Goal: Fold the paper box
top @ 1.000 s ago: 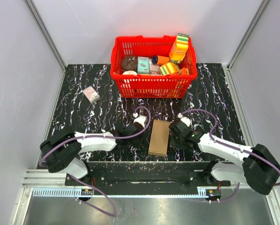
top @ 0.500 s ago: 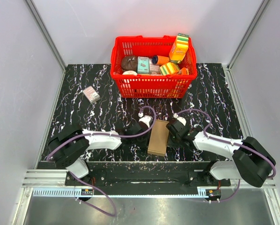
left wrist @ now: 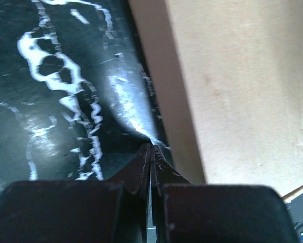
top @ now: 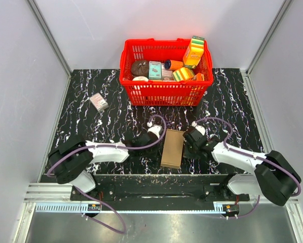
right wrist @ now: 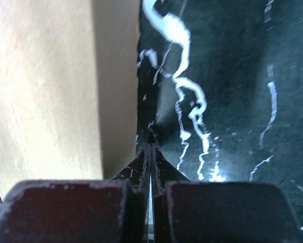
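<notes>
Brown kraft, plain and unprinted: lying flat as the paper box (top: 172, 149) at the near middle of the black marbled table (top: 90, 126), with its long axis pointing away from the arm bases and its far end well short of the red basket (top: 164, 93). Flanking the box from both sides. Holding the left gripper (top: 158, 136) low at the box's left long edge, fingers pinched together on nothing, tips meeting right where cardboard and tabletop join. Holding the right gripper (top: 185, 141) likewise at the right long edge, fingers pressed together, tips down on the marble just beside the cardboard. Leaving the small pinkish-grey box (top: 99, 102) well apart at far left, and colourful printed packages (top: 184, 65) piled inside the basket.
</notes>
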